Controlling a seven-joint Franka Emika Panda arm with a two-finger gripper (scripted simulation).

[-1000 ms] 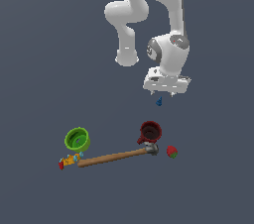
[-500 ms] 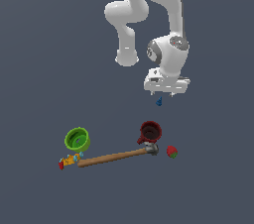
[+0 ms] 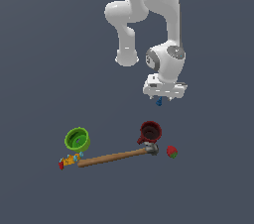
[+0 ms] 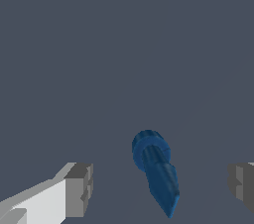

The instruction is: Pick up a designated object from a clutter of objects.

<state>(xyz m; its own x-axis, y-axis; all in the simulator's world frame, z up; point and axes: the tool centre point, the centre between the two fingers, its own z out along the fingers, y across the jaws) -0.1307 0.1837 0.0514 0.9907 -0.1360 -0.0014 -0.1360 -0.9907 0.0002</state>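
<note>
The fingers (image 3: 159, 98) are shown lowered near the surface (image 3: 44, 69), with the small blue piece (image 3: 158, 101) seen between them in the exterior view. In the wrist view the blue piece (image 4: 156, 168) lies between the two finger pads (image 4: 79, 188), yet a gap is visible on each side of it, so the fingers appear set wide and contact with the piece cannot be confirmed from either picture. Since the piece is still on the surface, the pick-up is judged to be not yet done; what is left is to close the fingers on the piece and lift it. The rest of the clutter is also on the surface: a green cup (image 3: 77, 140), a dark red mug (image 3: 150, 132), a wooden-handled hammer (image 3: 114, 156) whose head lies just beside the mug, a red berry (image 3: 172, 151) near the hammer head, and a multicoloured toy (image 3: 69, 160) at the handle's end. The toy is too small for detail, and none of the clutter appears in the wrist view.
</note>
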